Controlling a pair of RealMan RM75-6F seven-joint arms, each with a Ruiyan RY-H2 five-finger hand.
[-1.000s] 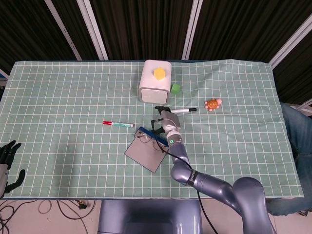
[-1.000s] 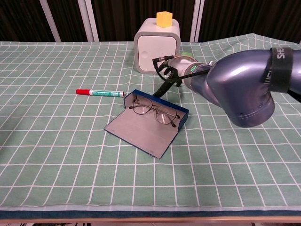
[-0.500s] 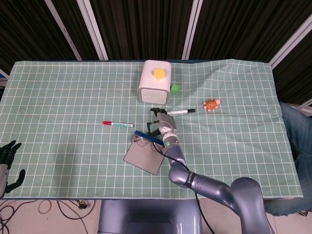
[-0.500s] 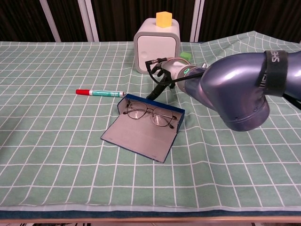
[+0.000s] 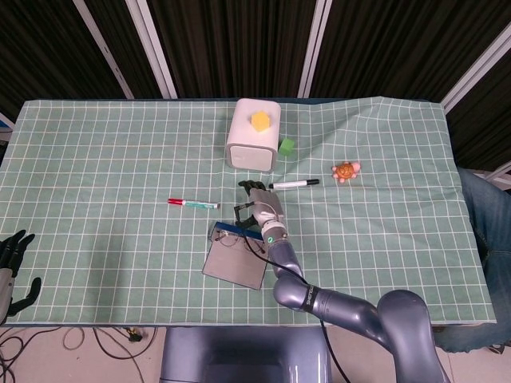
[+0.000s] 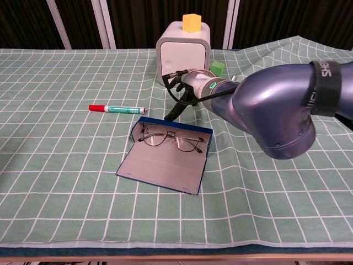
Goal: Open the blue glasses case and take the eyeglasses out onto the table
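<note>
Open blue glasses case (image 6: 165, 157) lying flat on worktop (image 6: 66, 182), eyeglasses (image 6: 168, 138) inside against its rear wall. Right hand (image 6: 179, 83) just behind, fingers curled, empty. Risk: a careless reach shoving case sideways or snagging frame.

The blue glasses case (image 6: 165, 160) lies open on the green checked surface (image 6: 66, 182), its grey-lined lid flat toward the near edge and its shallow blue tray standing along the far side. The eyeglasses (image 6: 168, 138), thin wire frames with rounded clear lenses, rest in the tray with the lenses leaning against its back wall. In the head view the case (image 5: 234, 259) sits near the middle of the surface.
</note>
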